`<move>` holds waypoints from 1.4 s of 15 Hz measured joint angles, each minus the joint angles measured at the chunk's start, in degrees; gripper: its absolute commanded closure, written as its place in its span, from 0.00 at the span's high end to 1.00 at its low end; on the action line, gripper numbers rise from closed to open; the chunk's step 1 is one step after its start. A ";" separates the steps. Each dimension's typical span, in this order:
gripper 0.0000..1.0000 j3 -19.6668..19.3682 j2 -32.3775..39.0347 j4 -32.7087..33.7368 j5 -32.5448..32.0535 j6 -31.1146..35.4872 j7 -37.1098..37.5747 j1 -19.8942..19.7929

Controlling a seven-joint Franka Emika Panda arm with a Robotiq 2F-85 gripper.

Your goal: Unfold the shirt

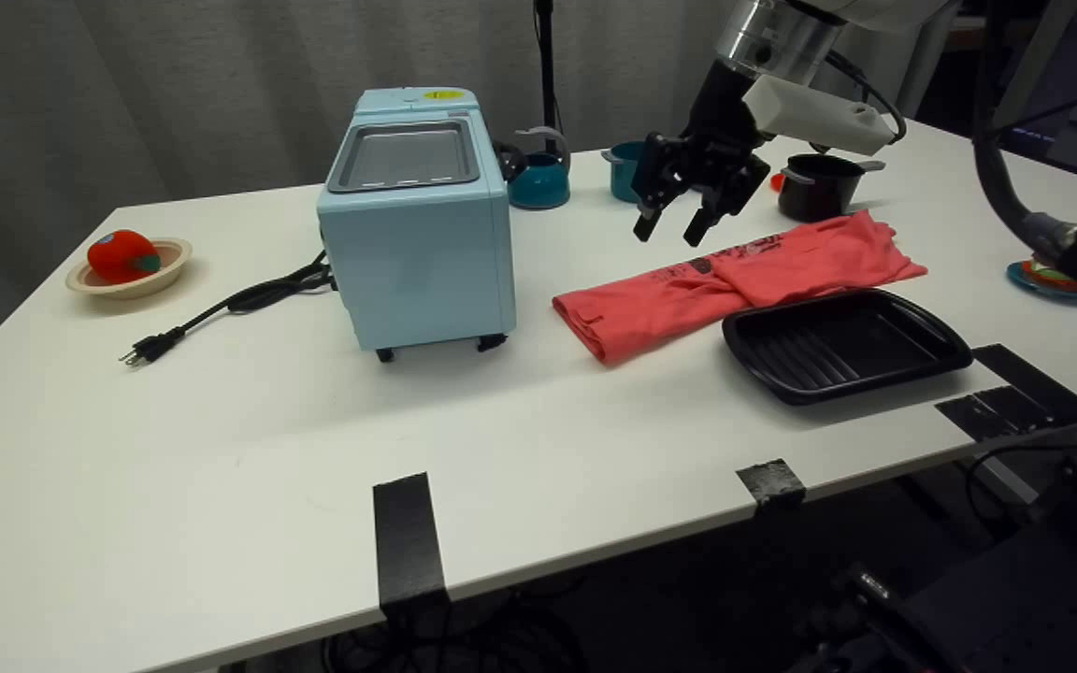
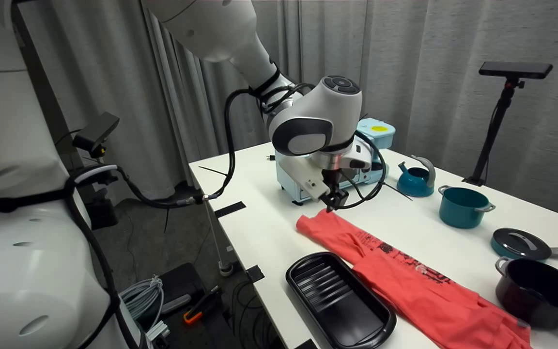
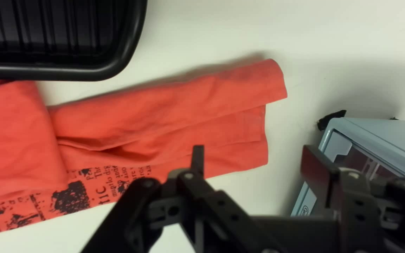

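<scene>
Light-blue appliance (image 1: pixel 422 266), black pan (image 1: pixel 861 338), teal kettle (image 2: pixel 413 187) — teal pot (image 2: pixel 459 216) nearby — red item (image 1: pixel 120 257) in beige bowl (image 1: pixel 132 290)

In an exterior view, free air separates gripper (image 1: pixel 669 231) and shirt (image 1: pixel 735 282). At right, the pan (image 1: pixel 847 344) blocks part of the shirt's lower edge; the black pot (image 1: pixel 817 190) stands near its upper edge. Bare table (image 1: pixel 221 467) fills the lower left; a lane parts shirt from oven (image 1: pixel 419 257).

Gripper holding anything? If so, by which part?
Nothing is held: the gripper is open, its jaws apart with no cloth pinched between them, and the red shirt lies folded on the table.
</scene>
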 measured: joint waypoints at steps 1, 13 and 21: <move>1.00 -0.04 -0.27 -0.07 0.00 0.00 -0.29 0.00; 1.00 -9.26 -1.16 2.62 -6.60 -2.69 0.03 -1.73; 1.00 -15.64 4.75 14.33 -10.43 -11.89 0.32 -7.29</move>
